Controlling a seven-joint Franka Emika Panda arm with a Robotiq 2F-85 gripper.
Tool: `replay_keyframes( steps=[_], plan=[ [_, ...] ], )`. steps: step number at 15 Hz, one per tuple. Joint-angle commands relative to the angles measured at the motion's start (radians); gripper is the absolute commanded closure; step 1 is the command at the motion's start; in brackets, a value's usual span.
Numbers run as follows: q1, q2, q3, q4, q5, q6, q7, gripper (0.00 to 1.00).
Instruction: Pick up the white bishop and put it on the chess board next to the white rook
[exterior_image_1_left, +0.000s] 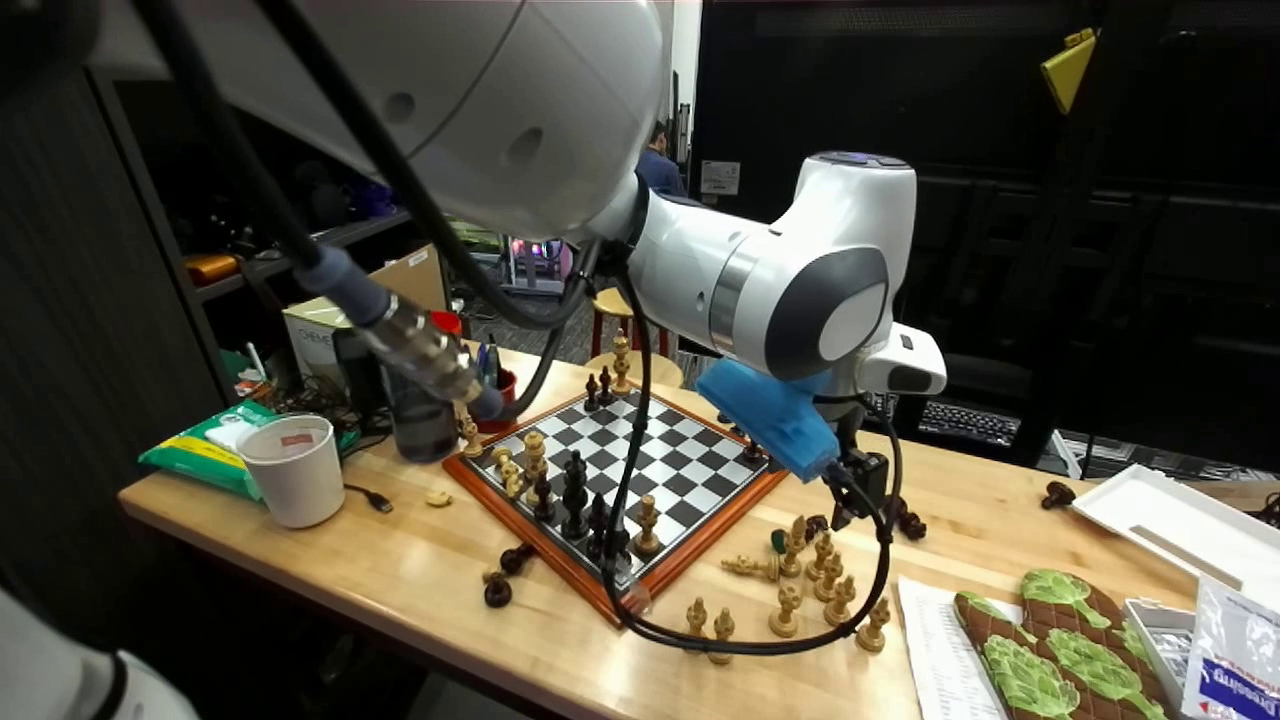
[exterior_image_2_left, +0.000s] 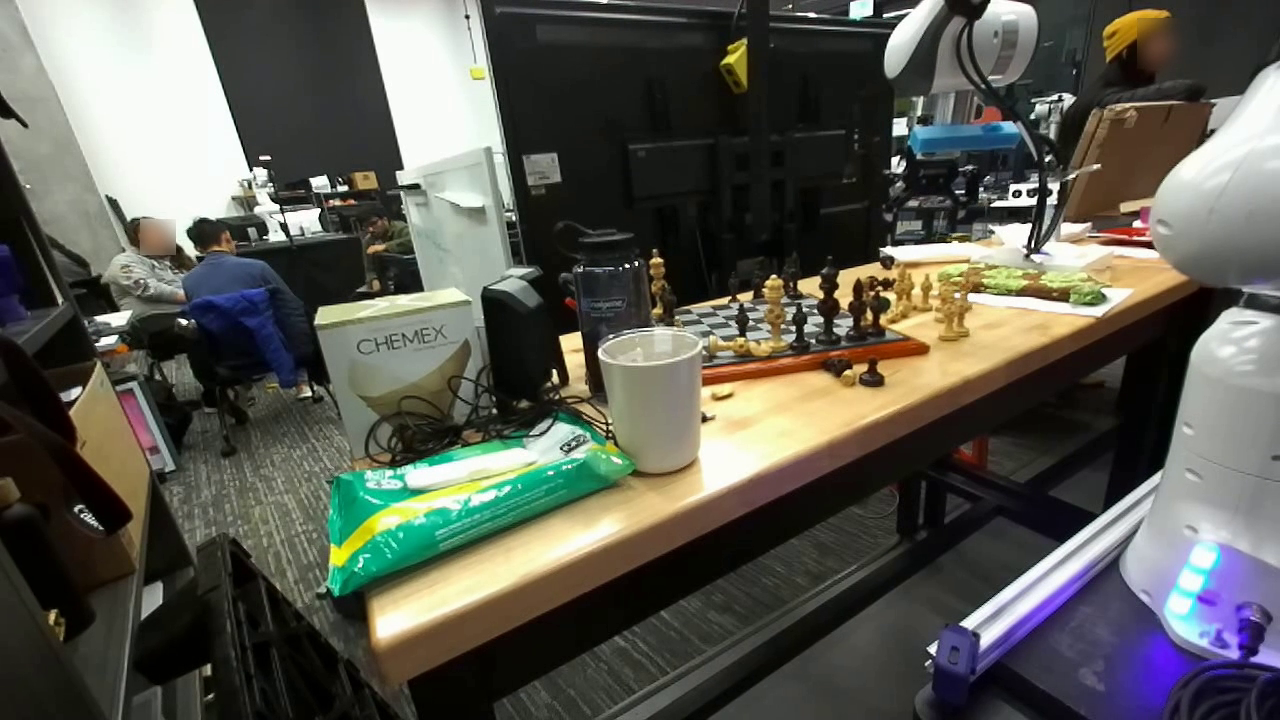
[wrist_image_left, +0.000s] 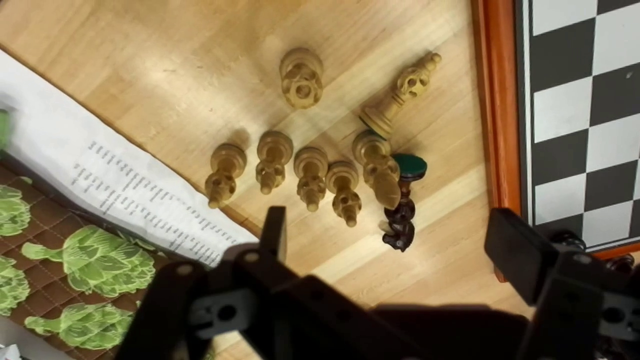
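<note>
I read the end effector (wrist_image_left: 393, 244) as wide: in the wrist view its fingers (wrist_image_left: 275, 230) stand well apart. In an exterior view it hangs over the worktop (exterior_image_1_left: 400, 550), right of the chess board (exterior_image_1_left: 690, 455). Upright pale pieces (exterior_image_1_left: 785, 610) occupy the worktop right of the board. I cannot tell for certain which is the white bishop; the closest match is the pointed-top pale piece (wrist_image_left: 381, 170), standing off the board. Just beside it, a second pale piece (wrist_image_left: 401, 93) and a dark piece (wrist_image_left: 401, 212) lie on their sides. Another pale piece (exterior_image_1_left: 648, 525) stands on the board close to its near corner; I cannot verify it as the white rook. Dark pieces (exterior_image_1_left: 575, 495) stand left of it along the near left edge. A white cup (exterior_image_1_left: 295, 480) stands at the left end of the worktop; a quilted mitt lies at the right end.
</note>
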Motion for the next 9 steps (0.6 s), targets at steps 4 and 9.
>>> replay_keyframes(
  steps=[4,9],
  plan=[
    [0.005,0.023,-0.006,-0.010,0.080,0.029,-0.061,0.00],
    [0.005,0.066,-0.006,-0.008,0.114,0.075,-0.104,0.00]
  ],
)
